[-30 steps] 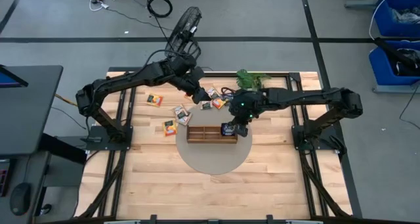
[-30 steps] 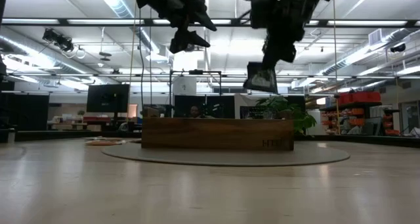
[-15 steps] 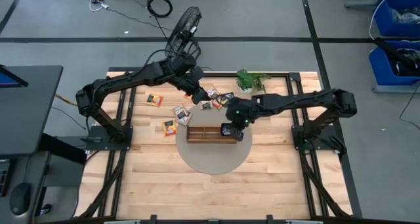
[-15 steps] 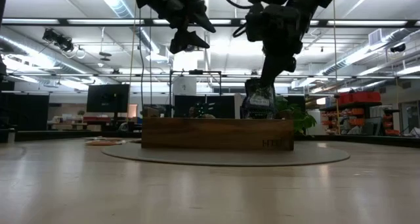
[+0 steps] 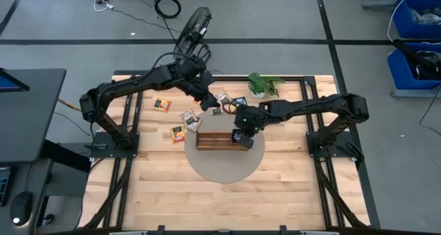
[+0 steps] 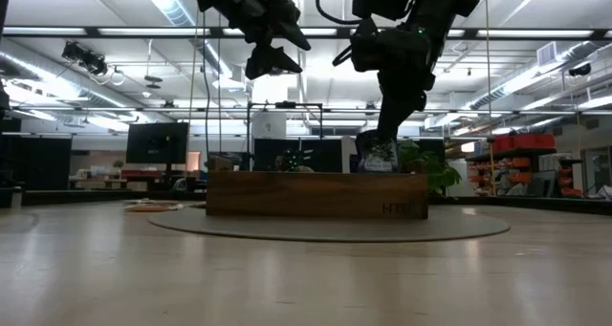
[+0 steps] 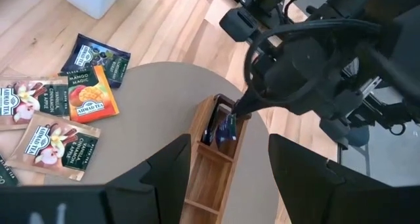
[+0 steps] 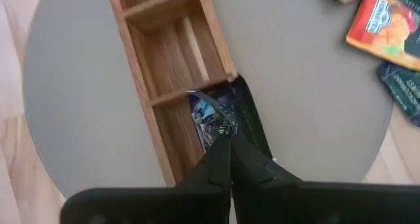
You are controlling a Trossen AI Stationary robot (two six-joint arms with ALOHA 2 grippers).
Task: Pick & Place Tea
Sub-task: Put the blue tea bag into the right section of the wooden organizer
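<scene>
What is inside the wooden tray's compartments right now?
The tray end compartment holds a blue tea packet, pinched by the right claw. The other two show bare wood. Anything beneath that packet is hidden.

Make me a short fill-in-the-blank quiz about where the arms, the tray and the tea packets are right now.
1. The right gripper lowers a blue tea packet into the ____ compartment of the wooden tray.
2. The tray sits on a round ____ mat.
3. The left gripper hovers with its fingers ____.
4. The orange mango packet lies ____ the tray.

Missing words: end; grey; open; outside
</scene>
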